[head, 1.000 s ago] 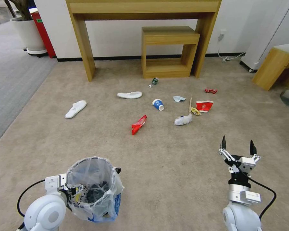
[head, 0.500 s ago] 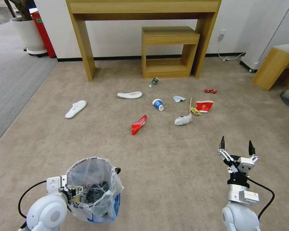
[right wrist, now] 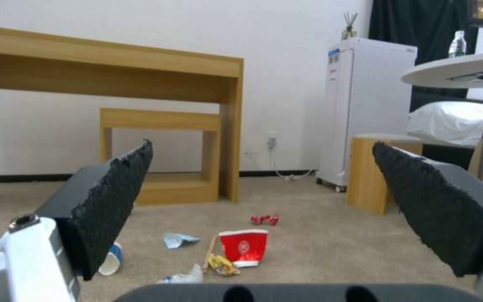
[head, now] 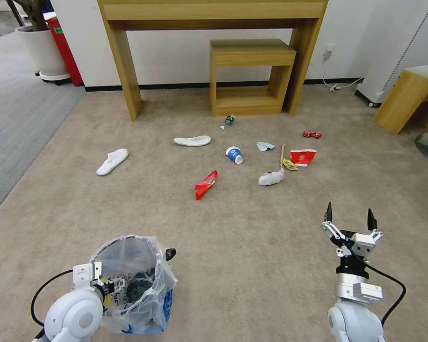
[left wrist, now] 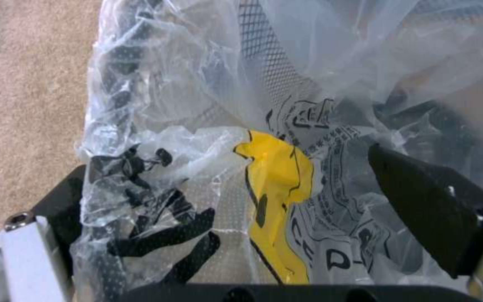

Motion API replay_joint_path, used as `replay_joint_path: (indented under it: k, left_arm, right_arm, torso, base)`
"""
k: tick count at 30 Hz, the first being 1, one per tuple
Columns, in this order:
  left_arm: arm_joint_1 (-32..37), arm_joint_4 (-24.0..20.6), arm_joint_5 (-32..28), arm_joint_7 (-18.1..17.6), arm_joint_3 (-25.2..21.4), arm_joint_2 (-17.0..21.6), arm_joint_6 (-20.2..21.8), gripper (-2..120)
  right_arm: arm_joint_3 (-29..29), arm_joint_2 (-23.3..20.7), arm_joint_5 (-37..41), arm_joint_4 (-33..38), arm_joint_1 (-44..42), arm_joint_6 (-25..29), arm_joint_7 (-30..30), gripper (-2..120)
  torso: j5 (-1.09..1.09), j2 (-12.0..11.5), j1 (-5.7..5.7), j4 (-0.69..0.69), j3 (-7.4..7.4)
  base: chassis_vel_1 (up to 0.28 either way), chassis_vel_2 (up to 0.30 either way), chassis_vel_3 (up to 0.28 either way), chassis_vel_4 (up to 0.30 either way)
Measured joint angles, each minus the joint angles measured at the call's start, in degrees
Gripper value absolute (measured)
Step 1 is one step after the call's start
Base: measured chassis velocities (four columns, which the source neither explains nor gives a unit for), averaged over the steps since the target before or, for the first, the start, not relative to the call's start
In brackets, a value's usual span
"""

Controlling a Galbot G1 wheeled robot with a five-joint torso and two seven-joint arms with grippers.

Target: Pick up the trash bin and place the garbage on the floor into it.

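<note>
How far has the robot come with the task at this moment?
Done: the left gripper is open at the trash bin's rim, not yet holding it. In hand: the right gripper hangs open and empty. Left: all garbage lies on the floor, including the red wrapper and the blue-white cup.

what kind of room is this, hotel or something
Probably a hotel-style guest room, or a mock-up of one. Disposable white slippers lie on the beige carpet, a wooden desk stands against the wall, and the right wrist view shows a bed with white linen beside a small white fridge.
</note>
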Motion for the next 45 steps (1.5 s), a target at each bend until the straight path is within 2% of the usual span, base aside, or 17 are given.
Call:
replay_joint_path:
  k: [12, 28, 45]
  left_arm:
    - [0.63, -1.02, 0.05, 0.16, -0.10, -0.13, -0.08, 99]
    - [3.09, -5.53, -0.65, -0.12, -2.19, 1.34, 0.06, 99]
    - [2.97, -4.32, -0.80, -0.16, -1.48, 0.39, 0.12, 98]
  right_arm:
    - [-0.11, 0.00, -0.24, 0.40, 0.09, -0.19, -0.06, 100]
    - [-0.03, 0.47, -0.80, 1.75, -0.60, -0.98, -0.12, 100]
    - [0.07, 0.49, -0.99, 1.90, -0.95, -0.95, -0.12, 100]
  torso:
    - [-0.05, 0.00, 0.00, 0.00, 0.00]
    - [-0.03, 0.00, 0.00, -0.01, 0.00]
    - [-0.03, 0.00, 0.00, -0.01, 0.01]
  base:
    - [0.000, 0.000, 0.000, 0.000]
    - [0.000, 0.000, 0.000, 0.000]
    - [0.000, 0.000, 0.000, 0.000]
